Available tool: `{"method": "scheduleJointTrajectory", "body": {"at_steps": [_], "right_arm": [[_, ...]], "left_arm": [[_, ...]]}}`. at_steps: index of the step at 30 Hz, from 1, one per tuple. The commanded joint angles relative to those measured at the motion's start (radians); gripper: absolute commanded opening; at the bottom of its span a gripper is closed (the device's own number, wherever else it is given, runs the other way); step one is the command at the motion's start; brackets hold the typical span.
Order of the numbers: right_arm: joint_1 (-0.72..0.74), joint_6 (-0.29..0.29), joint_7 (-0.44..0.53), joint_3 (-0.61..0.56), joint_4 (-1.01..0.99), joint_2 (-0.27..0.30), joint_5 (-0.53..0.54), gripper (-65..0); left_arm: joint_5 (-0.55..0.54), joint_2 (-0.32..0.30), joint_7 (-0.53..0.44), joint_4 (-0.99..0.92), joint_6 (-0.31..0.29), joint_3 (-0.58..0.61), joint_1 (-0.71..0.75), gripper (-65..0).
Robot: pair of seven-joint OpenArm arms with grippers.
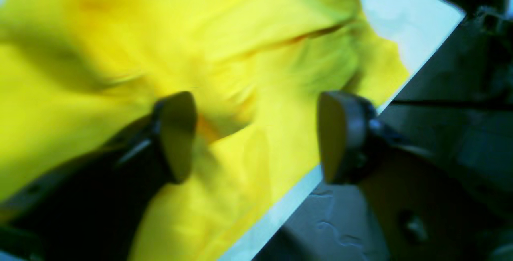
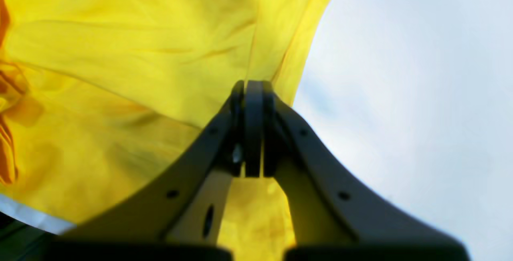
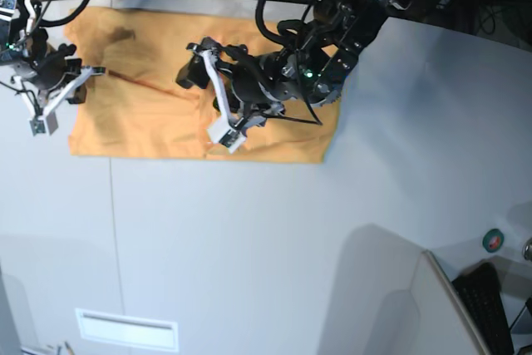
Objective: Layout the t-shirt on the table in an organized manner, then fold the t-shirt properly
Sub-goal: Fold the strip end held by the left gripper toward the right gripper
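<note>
While the t-shirt lies spread across the far side of the table, close to its back edge, the work looks to be in the laying-out stage — no fold has been made, and creases run across the cloth.

Going left to right in the base view: the right gripper sits at the shirt's left end, and its wrist camera shows the jaws pressed together with a pinch of the yellow fabric caught at their tips. Near the middle, the left gripper hangs over the shirt with its pads spread apart, cloth visible in the gap but nothing clamped between them. To the right, the shirt's other end disappears under that arm.

My reading is that the next move calls for the open gripper to find a fresh hold — likely nearer the right end — so the two arms can draw the cloth taut and flatten it before folding.

Hard to make out: the left wrist view is blurred, the neckline and sleeves cannot be picked out, and the arm hides much of the shirt's right half.
</note>
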Motion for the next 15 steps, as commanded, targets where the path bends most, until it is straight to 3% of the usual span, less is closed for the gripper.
{"method": "scheduleJointTrajectory", "body": {"at_steps": [1, 4, 6, 9, 15], "right_arm": [[0.007, 0.006, 0.017, 0.009, 0.02, 0.013, 0.012, -65.0], [0.007, 0.006, 0.017, 0.009, 0.02, 0.013, 0.012, -65.0], [0.007, 0.006, 0.017, 0.009, 0.02, 0.013, 0.012, -65.0], [0.008, 0.006, 0.019, 0.002, 0.02, 0.011, 0.014, -65.0], [0.027, 0.006, 0.017, 0.0, 0.02, 0.011, 0.014, -65.0]], "left_arm": [[-0.008, -0.011, -0.013, 0.048, -0.006, -0.003, -0.006, -27.8], [-0.008, -0.048, -0.015, 0.085, -0.006, -0.034, 0.014, -46.2], [-0.005, -0.048, -0.015, 0.079, -0.006, -0.088, 0.028, -64.5], [-0.005, -0.044, -0.019, 0.025, -0.006, -0.141, 0.017, -65.0], [-0.004, 0.045, -0.021, -0.099, -0.006, -0.155, -0.089, -65.0]]}}
